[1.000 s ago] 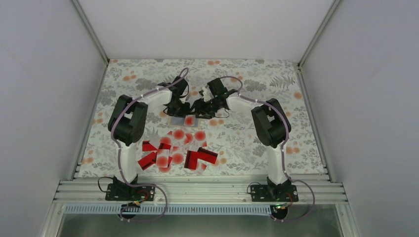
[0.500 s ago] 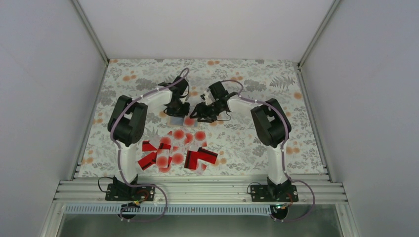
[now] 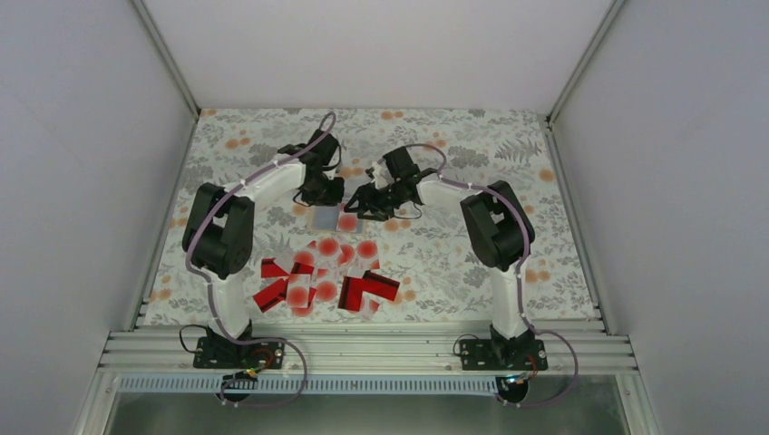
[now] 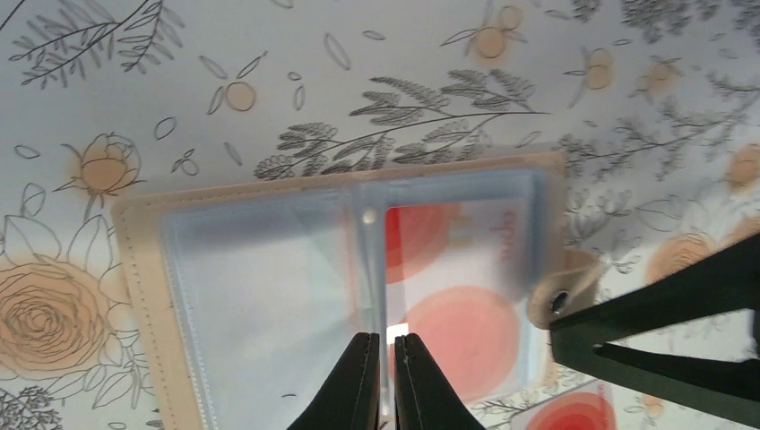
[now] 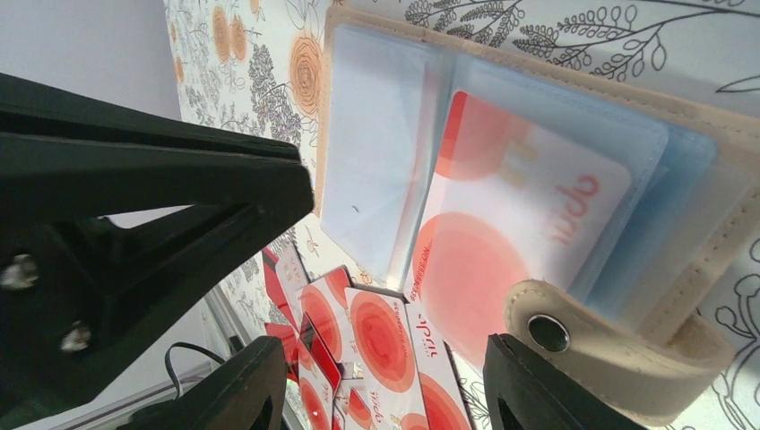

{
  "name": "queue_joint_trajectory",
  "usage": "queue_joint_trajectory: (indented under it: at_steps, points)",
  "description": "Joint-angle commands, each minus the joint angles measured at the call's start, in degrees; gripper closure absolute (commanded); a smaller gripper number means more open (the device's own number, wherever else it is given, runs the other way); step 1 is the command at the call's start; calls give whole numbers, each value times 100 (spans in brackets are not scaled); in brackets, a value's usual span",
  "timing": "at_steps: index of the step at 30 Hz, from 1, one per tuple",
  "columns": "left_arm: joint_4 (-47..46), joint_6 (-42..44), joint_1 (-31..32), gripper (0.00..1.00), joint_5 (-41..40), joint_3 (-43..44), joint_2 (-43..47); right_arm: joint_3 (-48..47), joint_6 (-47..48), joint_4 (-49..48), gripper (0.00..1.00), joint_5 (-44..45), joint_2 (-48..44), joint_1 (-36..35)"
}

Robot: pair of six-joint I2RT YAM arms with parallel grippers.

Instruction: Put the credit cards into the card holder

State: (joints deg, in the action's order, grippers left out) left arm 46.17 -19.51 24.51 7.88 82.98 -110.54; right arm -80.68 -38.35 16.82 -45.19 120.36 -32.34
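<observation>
The small tan leather-look card holder point(image 4: 143, 269) lies open and flat on the floral-print table point(image 3: 472, 254), just beyond the heap of loose red and white-w/-red-dots credit cards point(image 3: 322, 276). One white, red-dotted card point(image 4: 457, 305) sits inside its right-hand clear sleeve. The left sleeve looks empty. The holder's snap strap point(image 5: 609, 358) lies loose at the right edge.

Change vs. a sec ago: both arms were bunched over the holder. Since then the right gripper point(image 3: 361, 207) has stayed at the holder's right side. The left gripper point(image 3: 322, 195) has lifted, and the blue-grey inner face still shows in the top view.

Left gripper: fingers pressed together, nothing seen between them, poised over the holder's middle fold. Touching or not, can't tell. Right gripper: fingers spread, empty, just beside the strap.

Judgement: card no. 1 looks seated, so that insertion is prob. done. Many cards remain in the heap, so the task is barely begun. Next, a fresh card must be fetched from the heap while the holder stays open.
</observation>
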Motion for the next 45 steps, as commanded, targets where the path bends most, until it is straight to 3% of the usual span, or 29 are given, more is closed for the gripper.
queue_joint_trajectory:
  at_steps: [1, 5, 8, 13, 21, 37, 45]
  points:
    - [-323, 176, -26, 92, 505, -169, 281, 225, -113, -72, 43, 43, -268, -1]
    - [-437, 289, -26, 91, 706, -250, 78, 270, -158, -141, 42, 114, -238, 3]
    - [-386, 239, -26, 79, 650, -231, -25, 270, -201, -178, 42, 135, -199, 7]
    - [-302, 261, -31, 68, 717, -212, -172, 298, -268, -264, 42, 118, -129, 46]
    - [-238, 281, -26, 59, 826, -311, -251, 283, -332, -328, 42, 75, -85, 63]
    - [-362, 216, -19, 59, 1191, -404, -517, 377, -403, -356, 41, 46, 5, 61]
    - [-447, 129, -17, 67, 1254, -387, -578, 368, -309, -109, 42, 269, 30, 65]
